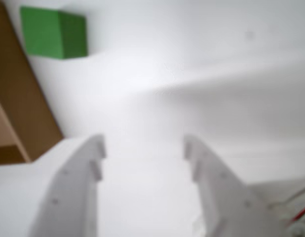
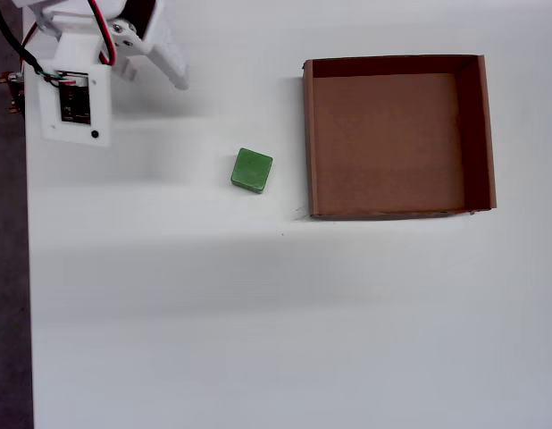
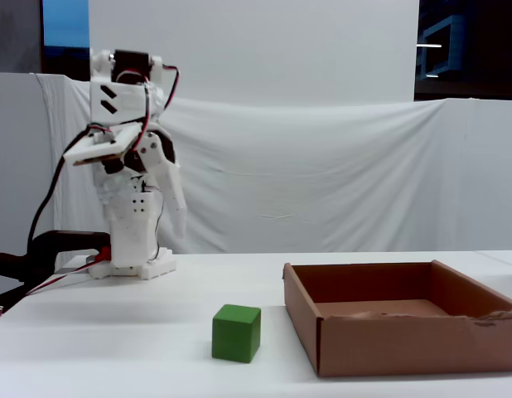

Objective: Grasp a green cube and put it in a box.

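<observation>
We found the gripper [image 1: 142, 148] spread and empty, raised near the arm's base, with bare table [image 2: 258, 322] all around. The box [image 2: 397, 211] held nothing. The green cube [image 2: 252, 171] sat just left of it in the overhead view, apart.

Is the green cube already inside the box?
No, in the overhead view the green cube sits on the white table, left of the box and apart from its wall.

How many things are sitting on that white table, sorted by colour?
Green: 1, the small solid green cube
Brown: 1, the shallow square brown cardboard box
White: 1, the robot arm, its pincer open and empty
Total: 3
</observation>
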Controlling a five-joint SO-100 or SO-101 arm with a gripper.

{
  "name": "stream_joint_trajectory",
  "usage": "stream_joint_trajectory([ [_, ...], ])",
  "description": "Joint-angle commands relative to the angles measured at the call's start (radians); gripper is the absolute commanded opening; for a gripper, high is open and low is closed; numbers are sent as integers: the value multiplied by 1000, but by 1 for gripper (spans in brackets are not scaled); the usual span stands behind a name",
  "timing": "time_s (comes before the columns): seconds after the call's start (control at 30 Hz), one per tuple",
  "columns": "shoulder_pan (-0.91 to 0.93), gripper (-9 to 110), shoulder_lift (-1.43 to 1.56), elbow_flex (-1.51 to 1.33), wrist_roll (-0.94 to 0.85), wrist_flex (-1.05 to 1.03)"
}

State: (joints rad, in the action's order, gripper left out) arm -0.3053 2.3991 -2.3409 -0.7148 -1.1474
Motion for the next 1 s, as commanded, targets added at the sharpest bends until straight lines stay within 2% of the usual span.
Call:
stream_joint_trajectory([
  [0.0,-32,23,-72,114,58,8],
  [0.3,-89,23,-304,242,175,21],
  [0.63,-121,23,-528,376,179,97],
  [0.97,-152,27,-661,492,179,63],
])
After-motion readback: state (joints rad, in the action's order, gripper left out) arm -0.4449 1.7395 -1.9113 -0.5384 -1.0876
